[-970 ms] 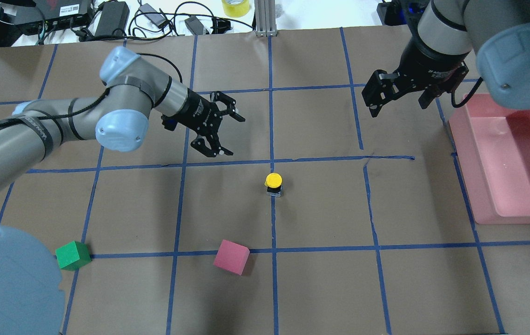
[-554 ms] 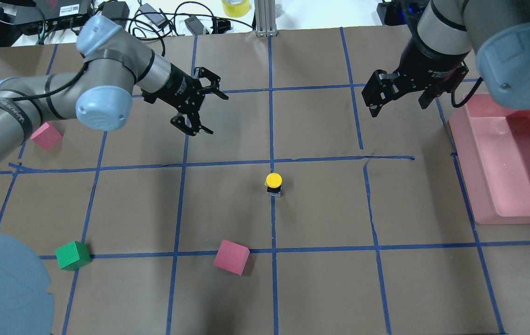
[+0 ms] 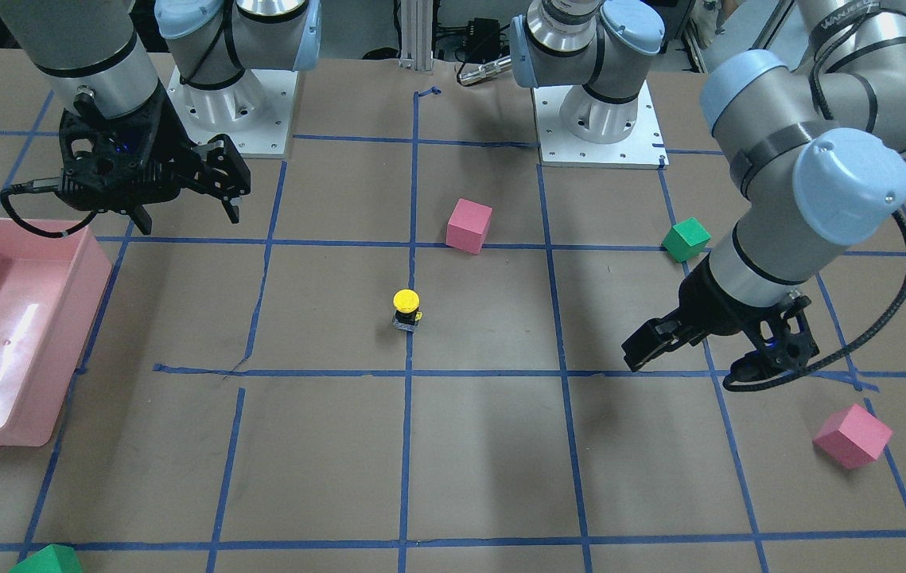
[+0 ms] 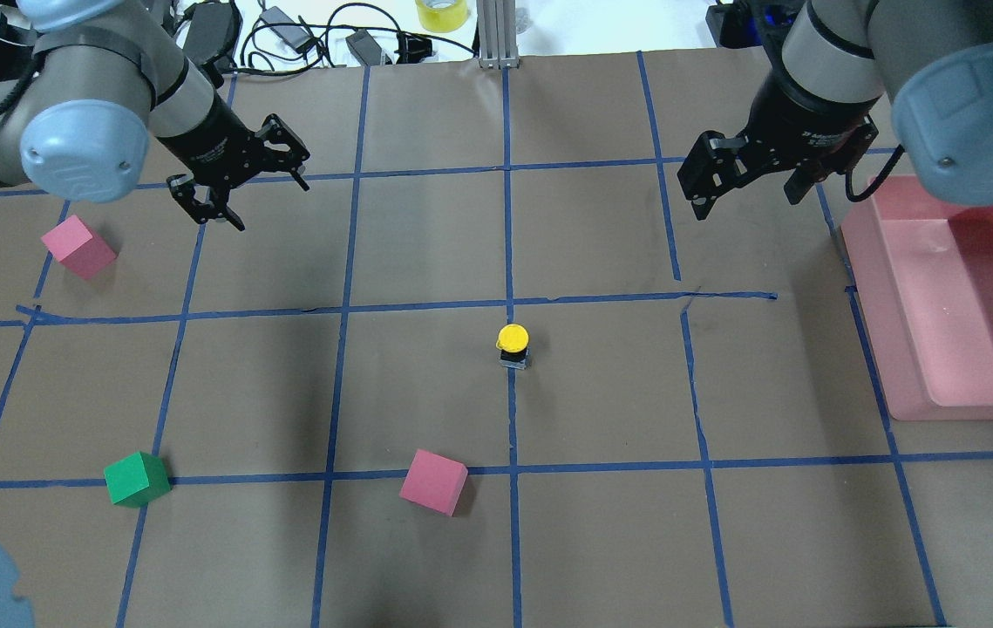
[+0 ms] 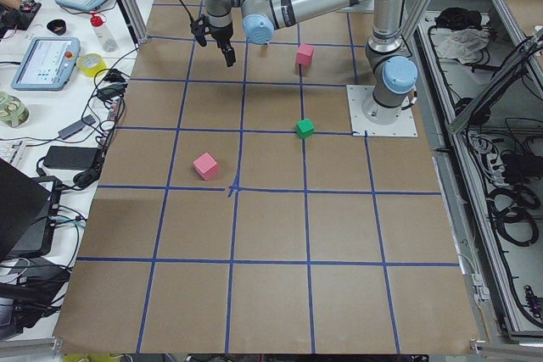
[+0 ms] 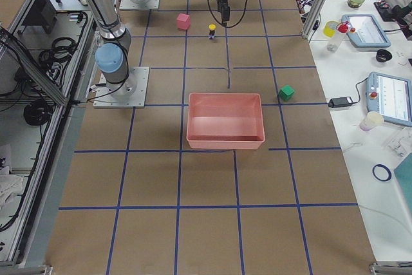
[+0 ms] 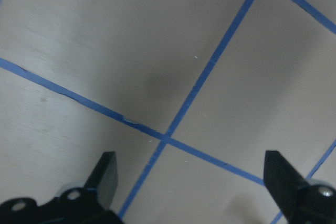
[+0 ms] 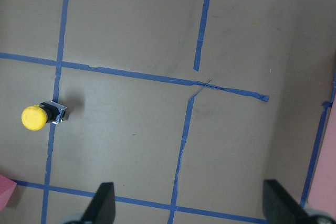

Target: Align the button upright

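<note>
The button (image 4: 513, 344) stands upright on a blue tape line near the table's middle, yellow cap on top, black body and grey base below. It also shows in the front view (image 3: 406, 309) and at the left of the right wrist view (image 8: 42, 116). My left gripper (image 4: 271, 206) is open and empty, high over the far left of the table, well away from the button; its wrist view shows only tape lines between the open fingers (image 7: 107, 174). My right gripper (image 4: 744, 202) is open and empty, above the far right part, apart from the button.
A pink bin (image 4: 897, 349) lies at the right edge. A pink cube (image 4: 433, 481) and a green cube (image 4: 137, 478) sit near the front; another pink cube (image 4: 78, 247) lies at the left. A further green cube (image 3: 47, 559) sits at the far side. Cables line the far edge.
My left arm has swung away from the button, leftward and farther back, uncovering the pink cube at the left. Its gripper stays open. The right arm and the button have not moved.
</note>
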`<state>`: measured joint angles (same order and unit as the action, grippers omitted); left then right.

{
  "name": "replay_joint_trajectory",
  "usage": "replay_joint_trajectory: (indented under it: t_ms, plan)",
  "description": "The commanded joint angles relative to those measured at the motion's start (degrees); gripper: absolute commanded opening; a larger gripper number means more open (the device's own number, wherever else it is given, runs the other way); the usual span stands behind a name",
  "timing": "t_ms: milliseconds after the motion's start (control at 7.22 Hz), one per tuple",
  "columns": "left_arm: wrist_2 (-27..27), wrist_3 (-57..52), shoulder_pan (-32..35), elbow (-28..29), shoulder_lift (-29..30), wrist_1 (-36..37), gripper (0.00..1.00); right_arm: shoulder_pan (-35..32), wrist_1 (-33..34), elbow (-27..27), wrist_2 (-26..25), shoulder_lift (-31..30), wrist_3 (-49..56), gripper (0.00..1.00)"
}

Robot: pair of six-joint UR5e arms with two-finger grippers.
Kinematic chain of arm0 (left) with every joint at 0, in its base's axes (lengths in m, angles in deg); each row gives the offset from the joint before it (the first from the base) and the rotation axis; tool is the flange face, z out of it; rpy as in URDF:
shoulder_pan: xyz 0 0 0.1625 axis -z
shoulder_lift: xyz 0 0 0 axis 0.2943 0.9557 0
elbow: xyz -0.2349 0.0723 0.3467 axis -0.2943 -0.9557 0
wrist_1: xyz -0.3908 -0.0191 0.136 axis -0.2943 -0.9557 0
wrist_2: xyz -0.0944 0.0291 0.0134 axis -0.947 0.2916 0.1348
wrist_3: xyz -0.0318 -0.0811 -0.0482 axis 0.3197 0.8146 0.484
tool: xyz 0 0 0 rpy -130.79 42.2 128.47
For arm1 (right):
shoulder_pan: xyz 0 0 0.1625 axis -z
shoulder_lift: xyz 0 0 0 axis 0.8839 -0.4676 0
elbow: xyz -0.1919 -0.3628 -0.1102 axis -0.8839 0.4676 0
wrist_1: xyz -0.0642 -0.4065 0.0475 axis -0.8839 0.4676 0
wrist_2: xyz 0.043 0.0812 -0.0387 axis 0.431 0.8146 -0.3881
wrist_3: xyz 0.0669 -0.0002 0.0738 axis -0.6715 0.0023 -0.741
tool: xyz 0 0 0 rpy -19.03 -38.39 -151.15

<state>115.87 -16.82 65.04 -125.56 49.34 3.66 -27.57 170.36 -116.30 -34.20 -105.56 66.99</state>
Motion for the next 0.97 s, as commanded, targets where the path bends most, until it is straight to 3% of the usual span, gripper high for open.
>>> replay_joint_trajectory:
  t_ms: [0, 416, 831]
  plan:
    - [4.2, -5.0, 0.6, 0.5, -3.2, -3.5, 1.00, 0.0, 0.0, 0.0, 0.0, 0.0, 0.0, 1.00]
    - [1.6, -12.1, 1.9, 0.1, -11.0, -9.8, 1.00, 0.0, 0.0, 0.0, 0.0, 0.0, 0.0, 1.00]
    - [1.4, -14.5, 3.5, -0.2, -13.8, -12.6, 1.00, 0.0, 0.2, 0.0, -0.7, -0.1, 1.0, 1.00]
